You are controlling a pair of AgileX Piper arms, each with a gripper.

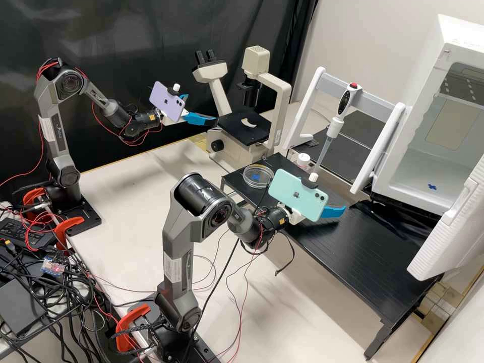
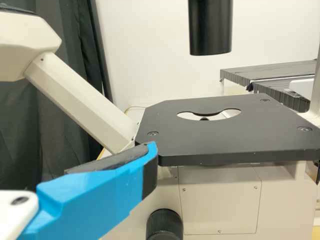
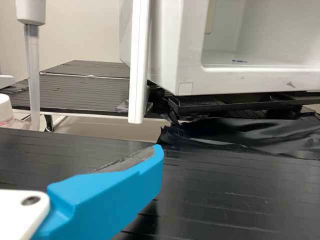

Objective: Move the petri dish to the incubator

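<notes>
Petri dish (image 1: 261, 172): flat on the black stand (image 1: 353, 247), near one end, round and see-through. Over a blue mark (image 1: 256, 177), likely put there to show a start spot. Free all round the rim, so likely easy to grab from the side.

Incubator (image 1: 403, 174): white box past the stand, door (image 1: 454, 222) swung wide, likely to let the dish in. Another blue mark (image 1: 432, 186) on the floor inside, maybe to show the place to set the dish down.

Right gripper (image 1: 334, 205): over the black stand, between dish and incubator, likely held there to be close to both. Best placed for this job, by the look of things. Jaws apart, with a wide gap beside the near finger. Nothing held, nothing touched.

Left gripper (image 1: 202, 109): up by the microscope (image 1: 244, 126), well apart from the dish. Probably just kept out of the way. Jaws apart too, nothing in between, and not touching the flat black microscope top (image 2: 235, 142).

Pipette (image 1: 334, 128): hung upright on a white frame (image 1: 307, 108), behind the dish. Easy to bump with a high swing.

Next: probably back to the dish, then down low, then a soft squeeze. Too hard a pinch, and maybe a slip or a crack.
</notes>
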